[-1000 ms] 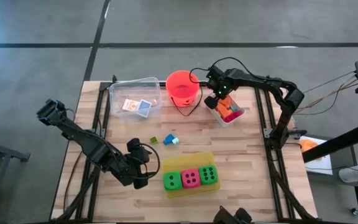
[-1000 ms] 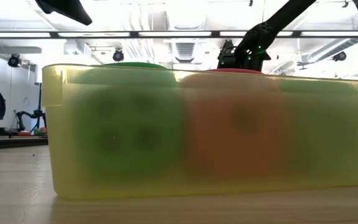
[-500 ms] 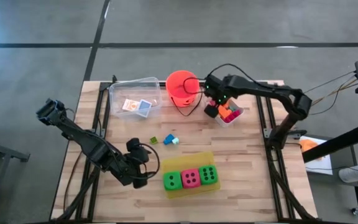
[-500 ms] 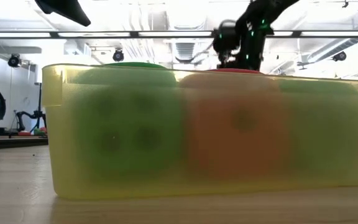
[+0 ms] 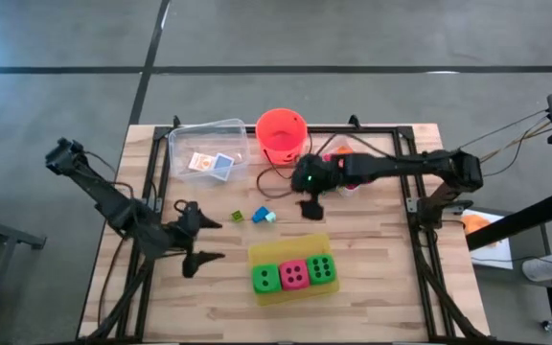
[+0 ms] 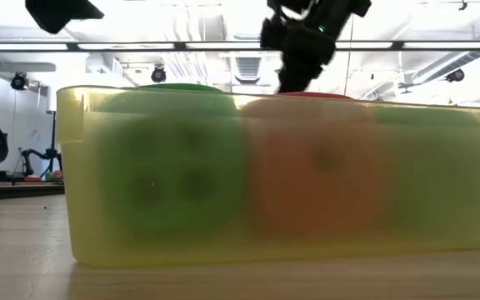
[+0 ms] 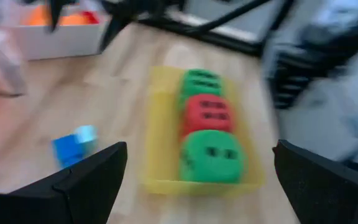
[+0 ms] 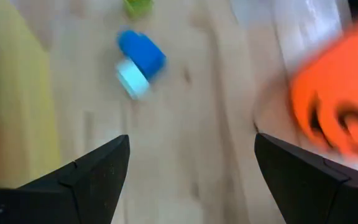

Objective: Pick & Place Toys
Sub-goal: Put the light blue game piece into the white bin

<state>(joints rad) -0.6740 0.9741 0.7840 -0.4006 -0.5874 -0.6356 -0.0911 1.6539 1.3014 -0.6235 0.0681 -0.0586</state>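
Dice [image 5: 294, 274] in a row, green, pink, green, inside the flat yellow tray [image 5: 289, 248] at the six o'clock part of the bench [image 5: 372, 268]. Blue brick [image 5: 260, 215] with a pale blue piece [image 5: 270, 218] touching it and a small green brick [image 5: 239, 217] just beside, all near the bench centre, at twelve o'clock from the tray. Right gripper [image 5: 310, 208] above the bench, jaws apart and empty, blue brick at nine o'clock from them, near but not between. Left gripper [image 5: 202, 240] high at the tray's nine o'clock, jaws spread wide, holding nothing, dice ahead of them and apart. Two small cards [image 5: 209, 164] in the clear tub [image 5: 207, 129] at eleven o'clock. Orange-red bucket [image 5: 281, 134] at twelve o'clock. More coloured bricks [image 5: 341, 151] in a white bin behind the right arm, mostly hidden.
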